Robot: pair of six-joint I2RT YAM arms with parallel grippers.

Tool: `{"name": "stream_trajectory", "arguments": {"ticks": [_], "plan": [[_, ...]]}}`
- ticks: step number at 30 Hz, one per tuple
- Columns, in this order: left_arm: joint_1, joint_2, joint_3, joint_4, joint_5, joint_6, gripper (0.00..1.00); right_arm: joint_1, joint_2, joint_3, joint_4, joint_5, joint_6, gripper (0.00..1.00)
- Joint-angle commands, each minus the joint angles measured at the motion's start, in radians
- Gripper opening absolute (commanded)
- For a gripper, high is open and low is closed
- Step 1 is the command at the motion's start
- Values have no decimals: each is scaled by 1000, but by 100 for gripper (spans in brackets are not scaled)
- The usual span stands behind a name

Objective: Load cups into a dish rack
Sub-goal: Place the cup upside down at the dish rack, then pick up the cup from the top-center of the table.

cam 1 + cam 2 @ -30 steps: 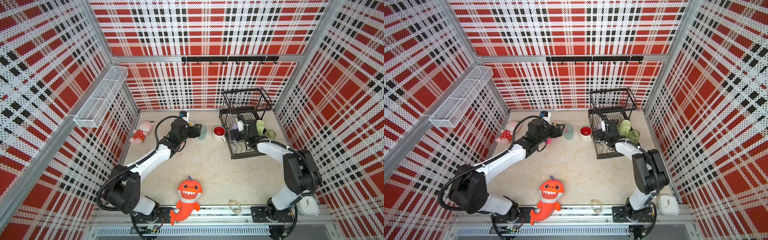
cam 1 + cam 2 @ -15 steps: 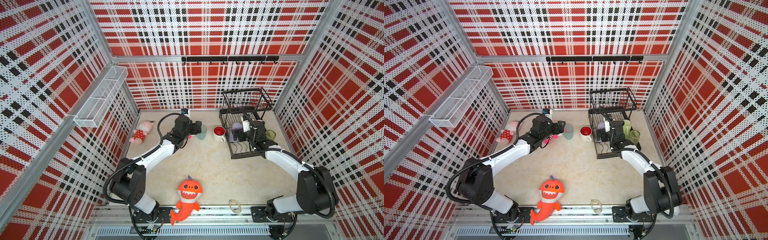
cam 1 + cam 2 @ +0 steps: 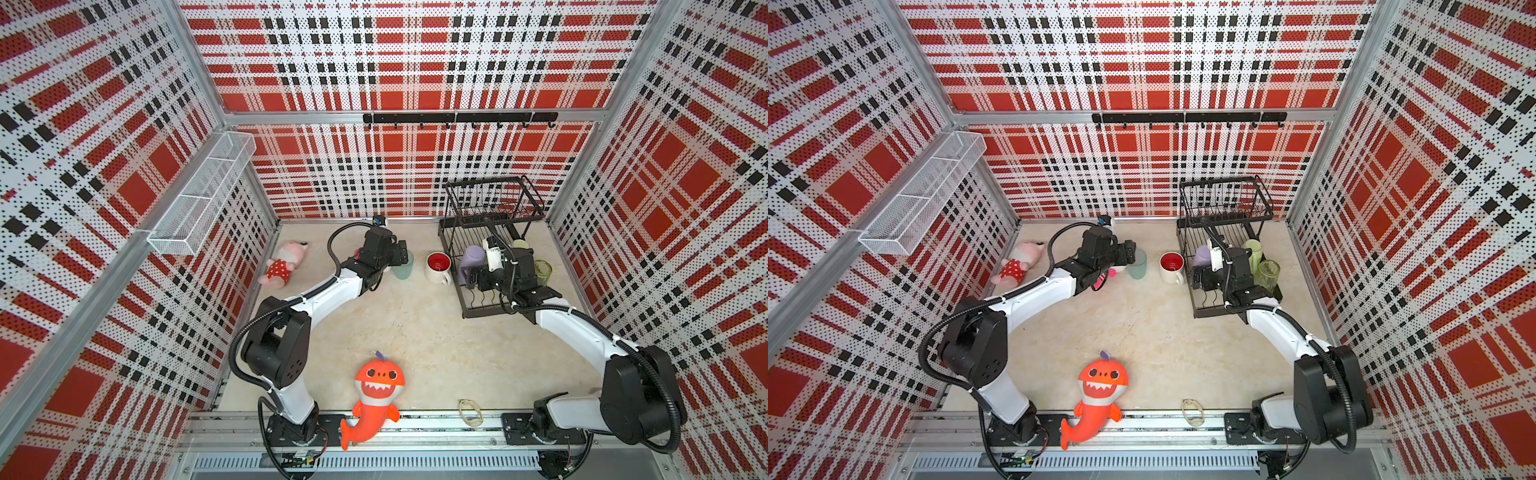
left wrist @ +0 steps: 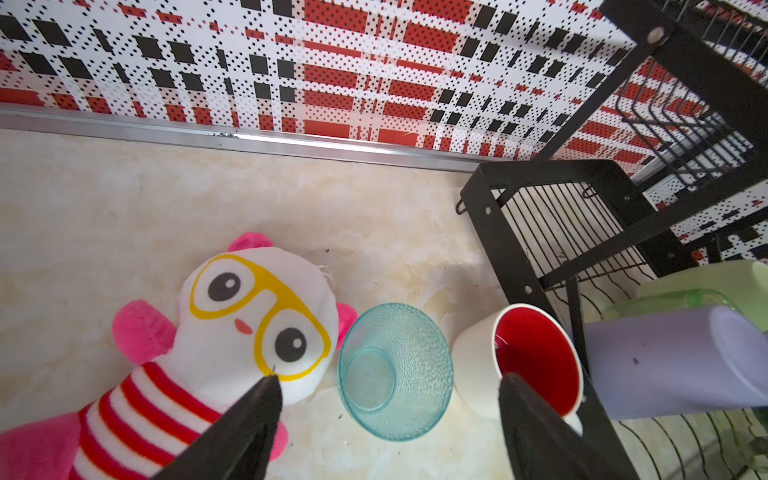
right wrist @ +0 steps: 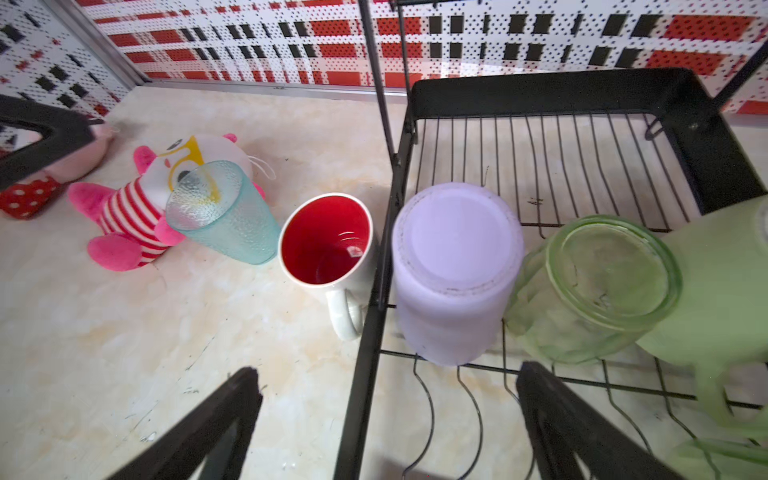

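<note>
The teal cup [image 4: 395,370] stands upright on the table. My left gripper [image 4: 389,379] is open just short of it, with the cup centred ahead of the jaws and untouched. The white red-lined mug [image 5: 328,245] stands on the table against the black dish rack [image 3: 486,309]. In the rack's lower tier the lavender cup [image 5: 457,266] and a translucent green tumbler [image 5: 602,282] sit bottom up, beside a pale-green mug [image 5: 727,291]. My right gripper [image 5: 388,371] is open and empty over the rack's table-side edge, in front of the lavender cup.
A white plush with yellow glasses [image 4: 249,316] lies touching the teal cup. A pink plush [image 3: 284,264] lies near the left wall and an orange shark plush [image 3: 376,390] at the front. A white mesh basket [image 3: 203,195] hangs on the left wall.
My right gripper has risen a little over the rack. My left gripper has edged closer to the teal cup.
</note>
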Motion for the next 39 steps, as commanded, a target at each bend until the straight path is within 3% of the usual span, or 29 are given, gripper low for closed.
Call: {"name": "stream_trajectory", "arguments": {"ticks": [1, 6, 15, 39], "plan": [[-5, 33, 39, -37, -35, 30, 85, 3, -27, 1, -26, -127, -17, 100], [-3, 69, 58, -53, -43, 40, 86, -61, -18, 10, -37, -274, 32, 100], [13, 141, 126, -101, -18, 37, 85, -111, -49, -7, -31, -263, 54, 100], [50, 320, 235, -160, 35, 11, 63, -113, -48, 32, -95, -258, 39, 100]]}}
